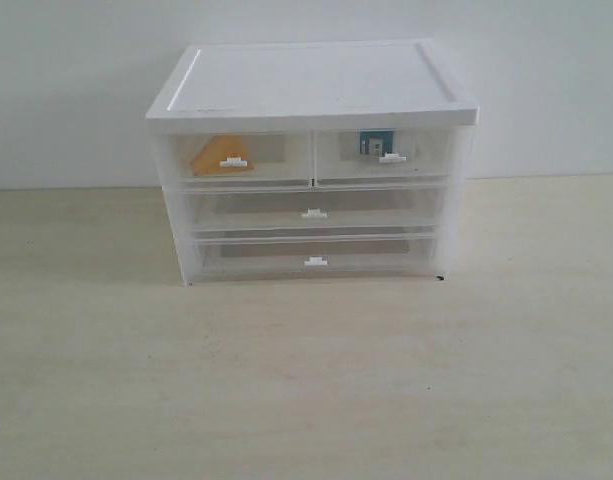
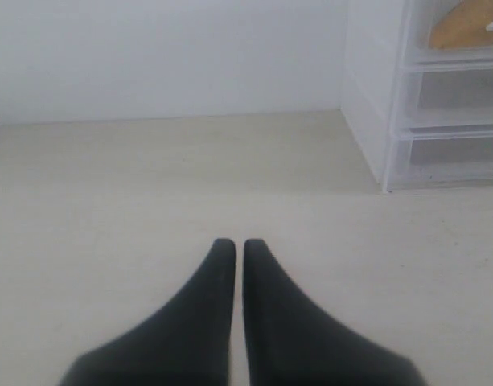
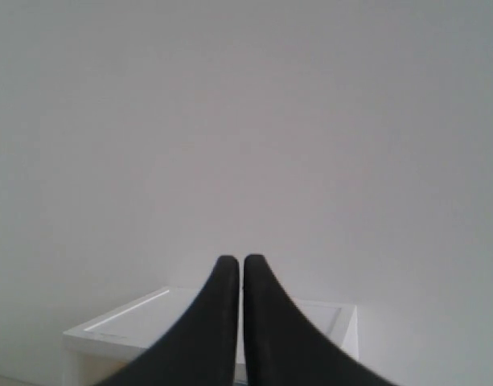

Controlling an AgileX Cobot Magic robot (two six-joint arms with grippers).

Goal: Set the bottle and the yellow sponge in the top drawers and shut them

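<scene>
The white drawer cabinet (image 1: 311, 80) stands at the back of the table. The yellow sponge (image 1: 218, 155) lies inside the top left drawer (image 1: 244, 158), which is pushed in. The bottle (image 1: 372, 144), showing its teal label, sits inside the top right drawer (image 1: 384, 155), also pushed in. Neither arm shows in the exterior view. My left gripper (image 2: 239, 244) is shut with nothing in it, low over the table and left of the cabinet; the sponge (image 2: 463, 24) shows through the drawer front. My right gripper (image 3: 240, 260) is shut and empty, raised above the cabinet top (image 3: 141, 322).
Two full-width translucent drawers (image 1: 314, 212) sit pushed in below the top pair. A pale wooden table (image 1: 306, 380) spreads in front of the cabinet, and a plain white wall (image 1: 546, 80) stands behind it.
</scene>
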